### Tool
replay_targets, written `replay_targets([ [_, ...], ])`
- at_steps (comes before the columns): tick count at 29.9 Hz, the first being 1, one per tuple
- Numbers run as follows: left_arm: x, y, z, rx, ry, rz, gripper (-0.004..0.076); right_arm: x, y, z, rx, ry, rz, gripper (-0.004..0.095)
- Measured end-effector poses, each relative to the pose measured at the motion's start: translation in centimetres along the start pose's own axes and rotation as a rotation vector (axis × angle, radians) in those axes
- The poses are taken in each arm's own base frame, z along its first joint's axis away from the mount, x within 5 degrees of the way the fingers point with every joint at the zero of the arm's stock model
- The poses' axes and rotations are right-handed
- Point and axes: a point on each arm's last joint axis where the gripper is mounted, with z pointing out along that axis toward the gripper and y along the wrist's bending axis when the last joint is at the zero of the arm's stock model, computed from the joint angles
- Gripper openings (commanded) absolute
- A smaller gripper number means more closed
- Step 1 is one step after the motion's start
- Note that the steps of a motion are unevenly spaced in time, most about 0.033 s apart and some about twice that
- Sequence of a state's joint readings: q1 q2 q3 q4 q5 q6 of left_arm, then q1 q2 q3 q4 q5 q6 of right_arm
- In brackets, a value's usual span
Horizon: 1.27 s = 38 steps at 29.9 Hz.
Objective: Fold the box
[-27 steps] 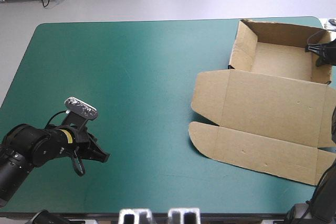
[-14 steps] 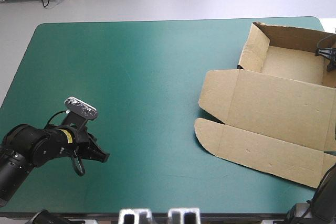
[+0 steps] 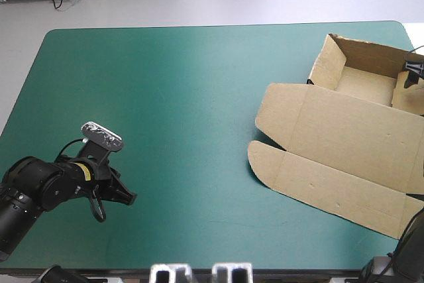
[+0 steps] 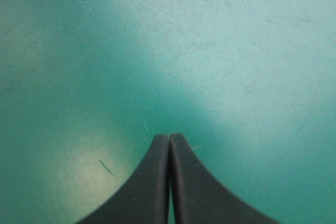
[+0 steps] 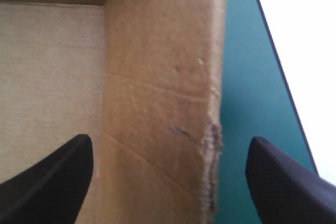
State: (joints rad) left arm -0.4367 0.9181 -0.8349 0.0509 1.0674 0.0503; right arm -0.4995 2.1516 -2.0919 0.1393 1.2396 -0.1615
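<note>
Table (image 3: 165, 84), teal-green cover. Box (image 3: 331, 144) at its right side: open tray at the far right corner, walls up, lid flat toward the near edge. Right gripper (image 5: 169, 142): fingers spread, straddling a tray wall by the table's right edge. Left gripper (image 4: 169, 139): fingers pressed together over bare cover near the near-left corner, well apart from the box.

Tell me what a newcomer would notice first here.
The brown box lies at the right of the teal-green cover: an open tray at the far corner, lid flat toward the near edge. The right gripper, jaws open, straddles the tray's right wall. The left gripper, jaws shut, hangs over the cover near-left.
</note>
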Motion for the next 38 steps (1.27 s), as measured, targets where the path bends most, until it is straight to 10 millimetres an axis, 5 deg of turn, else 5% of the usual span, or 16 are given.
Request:
replay_targets([
  [4,0.0,0.0,0.0,-0.001,-0.002,0.001,-0.0007,-0.6,0.8,-2.2,-0.065,-0.068,-0.008,0.0347],
  [9,0.0,0.0,0.0,-0.002,-0.004,0.001,-0.0007,-1.1,2.6,-7.2,-0.199,-0.214,-0.064,-0.0027],
  [15,0.0,0.0,0.0,-0.002,-0.004,-0.005,-0.0007,0.0,6.6,-15.1,-0.344,-0.413,-0.24,-0.0024],
  [23,0.0,-0.2,0.0,0.025,-0.004,-0.021,-0.0007,4.4,12.1,-23.1,-0.182,-0.524,-0.502,-0.0024],
  [28,-0.1,-0.4,0.0,0.044,-0.013,-0.033,-0.0008,8.8,14.5,-23.6,-0.18,-0.452,-0.595,-0.0024],
  [38,-0.2,-0.4,0.0,0.044,-0.017,-0.033,-0.001,19.2,16.0,-17.9,-0.275,-0.14,-0.71,-0.0024],
])
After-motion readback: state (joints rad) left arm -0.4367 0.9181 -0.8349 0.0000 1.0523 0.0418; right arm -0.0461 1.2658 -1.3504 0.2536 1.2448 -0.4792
